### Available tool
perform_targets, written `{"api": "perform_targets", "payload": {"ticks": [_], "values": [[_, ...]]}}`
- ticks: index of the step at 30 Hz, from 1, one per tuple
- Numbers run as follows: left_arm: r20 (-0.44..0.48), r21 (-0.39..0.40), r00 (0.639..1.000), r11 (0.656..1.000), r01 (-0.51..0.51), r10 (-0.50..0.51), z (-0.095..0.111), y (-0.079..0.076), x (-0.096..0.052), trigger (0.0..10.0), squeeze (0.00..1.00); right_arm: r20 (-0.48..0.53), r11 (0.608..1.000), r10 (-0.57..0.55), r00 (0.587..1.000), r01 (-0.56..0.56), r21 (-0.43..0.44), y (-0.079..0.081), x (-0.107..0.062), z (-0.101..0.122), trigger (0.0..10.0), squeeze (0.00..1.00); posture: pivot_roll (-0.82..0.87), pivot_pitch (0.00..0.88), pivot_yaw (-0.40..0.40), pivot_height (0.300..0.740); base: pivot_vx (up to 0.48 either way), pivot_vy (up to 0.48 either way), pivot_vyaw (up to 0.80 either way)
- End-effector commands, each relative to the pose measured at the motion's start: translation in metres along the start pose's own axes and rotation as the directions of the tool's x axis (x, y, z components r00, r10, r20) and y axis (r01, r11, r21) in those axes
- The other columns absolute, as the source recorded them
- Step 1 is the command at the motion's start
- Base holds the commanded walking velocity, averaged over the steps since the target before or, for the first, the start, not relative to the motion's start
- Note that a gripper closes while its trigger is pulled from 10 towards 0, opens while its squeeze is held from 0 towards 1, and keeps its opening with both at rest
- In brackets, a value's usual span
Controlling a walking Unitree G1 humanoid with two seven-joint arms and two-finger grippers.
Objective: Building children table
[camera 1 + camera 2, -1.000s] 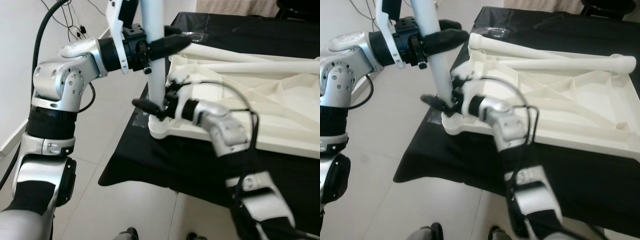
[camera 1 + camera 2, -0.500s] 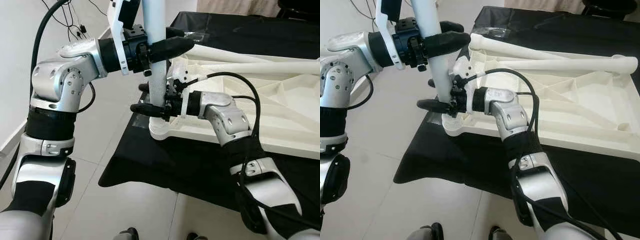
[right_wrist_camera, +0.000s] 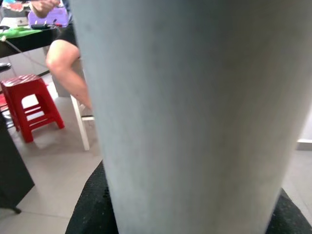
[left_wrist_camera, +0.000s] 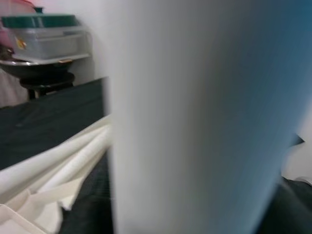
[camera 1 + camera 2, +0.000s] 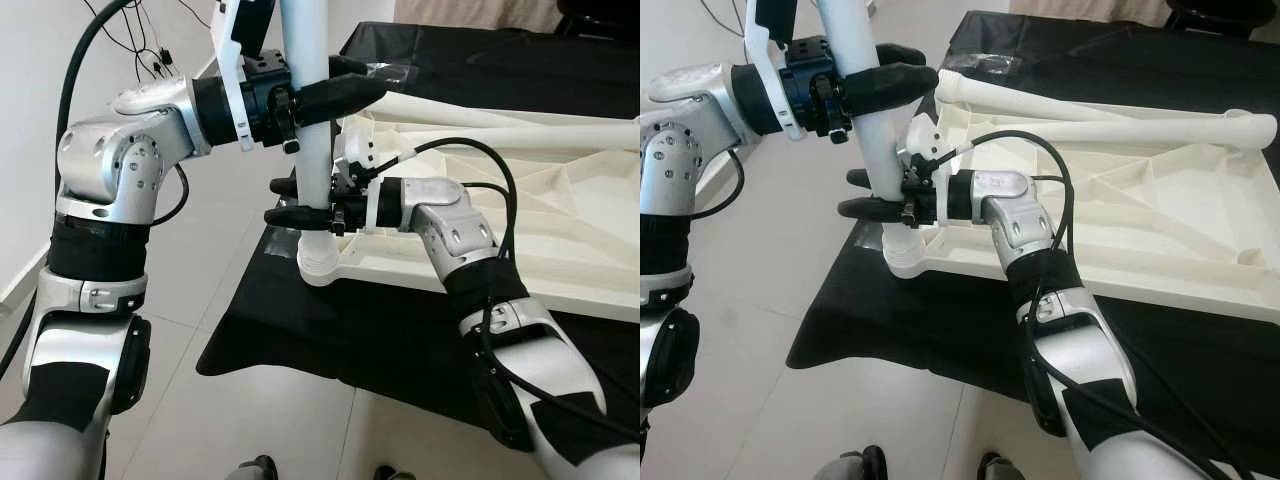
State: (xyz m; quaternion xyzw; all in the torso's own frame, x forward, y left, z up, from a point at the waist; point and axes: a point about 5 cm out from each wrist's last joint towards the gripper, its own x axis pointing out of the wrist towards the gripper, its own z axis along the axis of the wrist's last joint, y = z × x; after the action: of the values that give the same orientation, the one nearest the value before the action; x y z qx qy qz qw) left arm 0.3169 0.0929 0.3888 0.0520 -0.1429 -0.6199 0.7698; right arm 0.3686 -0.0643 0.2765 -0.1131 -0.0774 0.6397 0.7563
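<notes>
A white plastic tabletop [image 5: 560,290] lies upside down on a black-covered table [image 5: 400,330]. One white table leg [image 5: 312,150] stands upright in the socket [image 5: 320,265] at the tabletop's near left corner. My left gripper [image 5: 355,80] is shut on this leg high up. Lower down, just above the socket, my right gripper [image 5: 272,200] is shut on the same leg, one black finger on each side. Both wrist views show the leg [image 4: 195,117] [image 3: 190,117] pressed close. Two more legs [image 5: 480,110] lie across the tabletop's far side.
Light floor tiles [image 5: 200,300] lie to the left of the table, and cables [image 5: 140,40] hang by the wall. The right wrist view shows a red stool [image 3: 29,105] and a seated person's leg [image 3: 68,63]. A lidded box [image 4: 46,39] rests on a stand.
My right gripper has come out of the blur, settled a little higher on the leg, and its fingers have drawn together around it. The left gripper keeps its hold.
</notes>
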Motion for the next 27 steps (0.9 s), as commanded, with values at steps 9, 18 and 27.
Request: {"api": "perform_targets", "payload": {"ticks": [9, 18, 27], "values": [[-0.030, 0.030, 0.999, 0.999, -0.030, 0.031, 0.000, -0.001, 0.000, 10.0, 0.00, -0.325, 0.536, -0.746, 0.582, 0.813, 0.225, 0.047, 0.012, -0.080, 0.0, 0.00, 0.09, 0.258, 0.013, 0.740, 0.000, 0.000, 0.00], [-0.059, 0.044, 0.997, 0.998, -0.043, 0.046, -0.005, -0.001, -0.002, 10.0, 0.00, -0.187, 0.572, -0.771, 0.609, 0.791, 0.219, 0.034, 0.051, -0.050, 0.0, 0.00, 0.08, 0.219, 0.026, 0.740, 0.000, 0.000, 0.00], [-0.062, 0.056, 0.994, 0.994, -0.092, 0.096, -0.008, 0.000, -0.011, 10.0, 0.00, -0.245, 0.509, -0.799, 0.549, 0.835, 0.210, 0.043, 0.045, -0.054, 0.0, 0.00, 0.09, 0.201, 0.023, 0.740, 0.000, 0.000, 0.00]]}}
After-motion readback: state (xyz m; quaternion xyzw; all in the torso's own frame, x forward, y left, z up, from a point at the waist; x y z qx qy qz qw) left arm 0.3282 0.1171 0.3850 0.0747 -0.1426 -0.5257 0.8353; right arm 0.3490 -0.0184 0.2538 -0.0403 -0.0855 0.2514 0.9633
